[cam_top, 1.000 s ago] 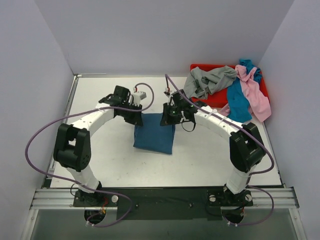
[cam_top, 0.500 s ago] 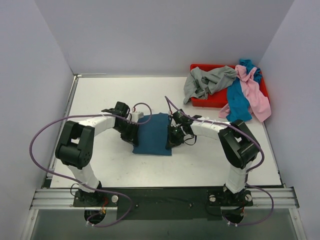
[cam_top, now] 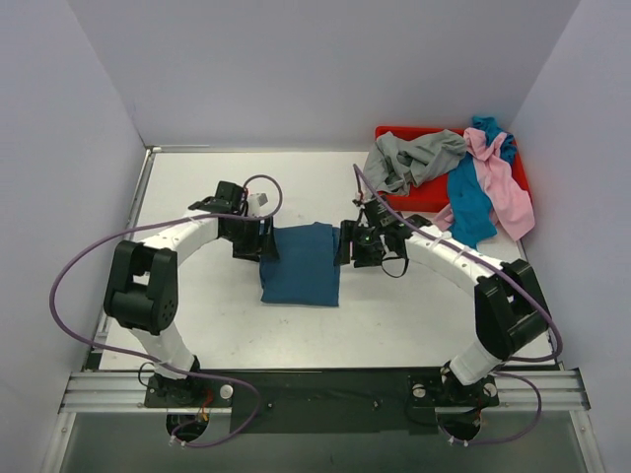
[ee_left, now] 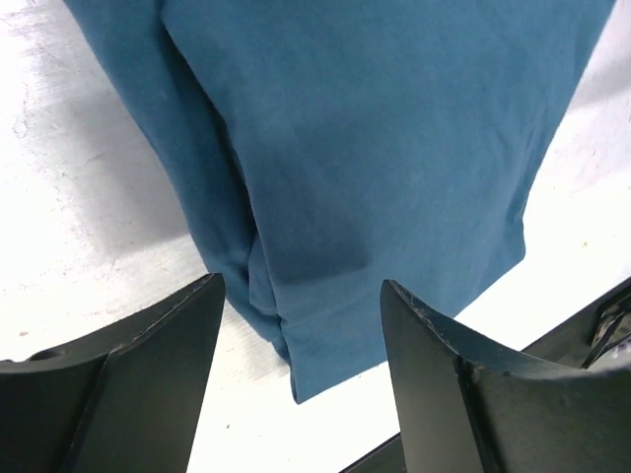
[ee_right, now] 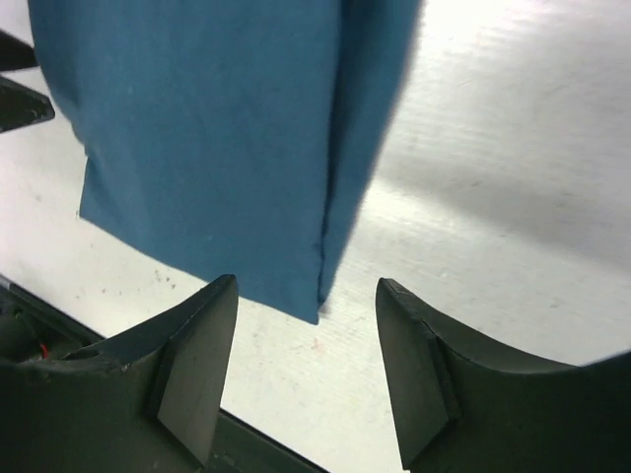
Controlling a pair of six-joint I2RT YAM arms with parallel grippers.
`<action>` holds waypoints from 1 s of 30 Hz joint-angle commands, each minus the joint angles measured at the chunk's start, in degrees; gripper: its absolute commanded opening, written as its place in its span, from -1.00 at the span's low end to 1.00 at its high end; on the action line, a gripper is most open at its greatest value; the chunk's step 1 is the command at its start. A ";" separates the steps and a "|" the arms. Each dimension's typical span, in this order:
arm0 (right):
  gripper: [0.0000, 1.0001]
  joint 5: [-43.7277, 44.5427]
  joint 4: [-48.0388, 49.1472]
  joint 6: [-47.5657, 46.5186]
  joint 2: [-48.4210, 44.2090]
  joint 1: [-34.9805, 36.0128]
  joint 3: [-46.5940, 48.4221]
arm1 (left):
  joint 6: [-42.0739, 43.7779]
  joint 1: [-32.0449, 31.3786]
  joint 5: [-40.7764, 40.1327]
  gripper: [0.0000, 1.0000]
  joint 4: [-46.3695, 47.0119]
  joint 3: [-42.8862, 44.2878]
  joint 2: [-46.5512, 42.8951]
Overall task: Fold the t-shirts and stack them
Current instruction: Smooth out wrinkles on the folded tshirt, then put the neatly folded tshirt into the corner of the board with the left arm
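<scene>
- Centrally on the table point(cam_top: 197, 187), the teal shirt point(cam_top: 301, 264) lay folded flat.
- Left fingers point(cam_top: 268, 241) were spread and empty at its 9 o'clock edge.
- Right fingers point(cam_top: 347, 243) were spread and empty at its 3 o'clock edge.
- Grey shirt point(cam_top: 409, 158), pink shirt point(cam_top: 503, 182) and turquoise shirt point(cam_top: 468, 202) draped the tray point(cam_top: 424, 200) at 1 o'clock.

Red tray point(cam_top: 409, 201) far right, white table point(cam_top: 394, 315), pale walls point(cam_top: 296, 69)

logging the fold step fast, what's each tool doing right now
left tool: open, empty, at the edge of the folded dark teal-blue t-shirt
right tool: open, empty
</scene>
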 commanded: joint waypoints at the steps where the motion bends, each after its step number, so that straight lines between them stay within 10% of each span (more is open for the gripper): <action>1: 0.08 2.94 -3.24 -0.82 -3.41 -2.41 -1.55 | -6.29 0.30 -2.46 0.50 5.93 -0.05 2.57; 7: 0.07 3.38 -4.03 -2.14 -5.70 -3.47 -3.58 | -7.09 0.83 -1.40 0.27 7.00 1.35 8.46; 12: 0.06 3.99 -4.03 -2.67 -8.51 -4.78 -4.81 | -4.80 2.85 -1.84 -1.00 6.38 0.39 8.56; 19: 0.06 4.43 -4.12 -3.81 -11.06 -5.58 -6.48 | 8.01 7.59 -5.25 -1.00 -4.56 0.55 2.59; 30: 0.07 4.78 -4.91 -6.71 -13.17 -5.84 -5.52 | 46.25 28.51 -33.17 -1.00 -18.16 -13.55 -14.53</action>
